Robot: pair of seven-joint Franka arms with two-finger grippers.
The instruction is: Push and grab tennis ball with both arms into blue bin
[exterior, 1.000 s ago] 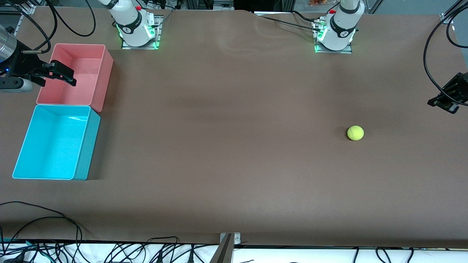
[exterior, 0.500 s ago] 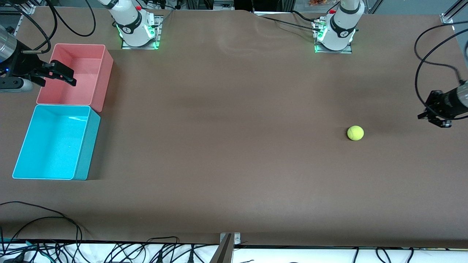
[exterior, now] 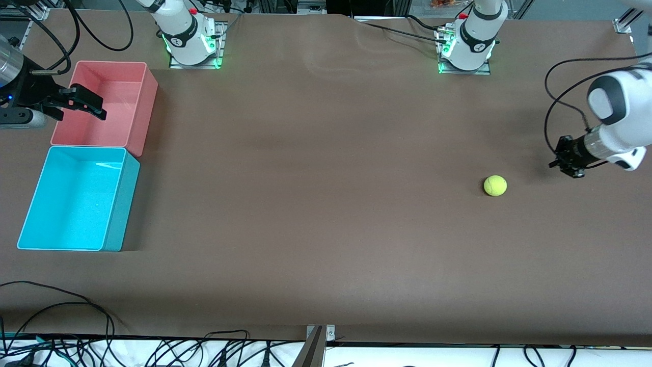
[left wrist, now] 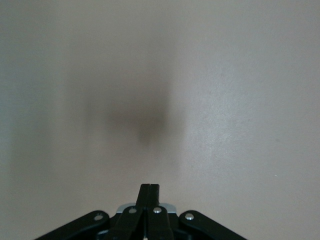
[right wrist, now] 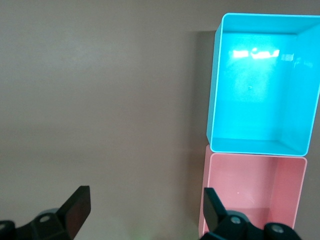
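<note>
The blue bin [exterior: 76, 199] stands nearest, touching the pink bin [exterior: 104, 102]. The ball [exterior: 495, 185] lies on the desk [exterior: 316, 204]. The left end effector [exterior: 565, 164], fingers together, hangs near the ball. The right end effector [exterior: 81, 104], fingers apart, waits over the pink bin.

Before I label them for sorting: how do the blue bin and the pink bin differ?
The blue bin is cyan and lies nearer the front camera; the pink bin is salmon and lies farther, toward the bases. The open right gripper hangs over the pink bin's rim; nothing is over the blue bin. Both are empty, rectangular, similar in size, and sit end to end.
</note>
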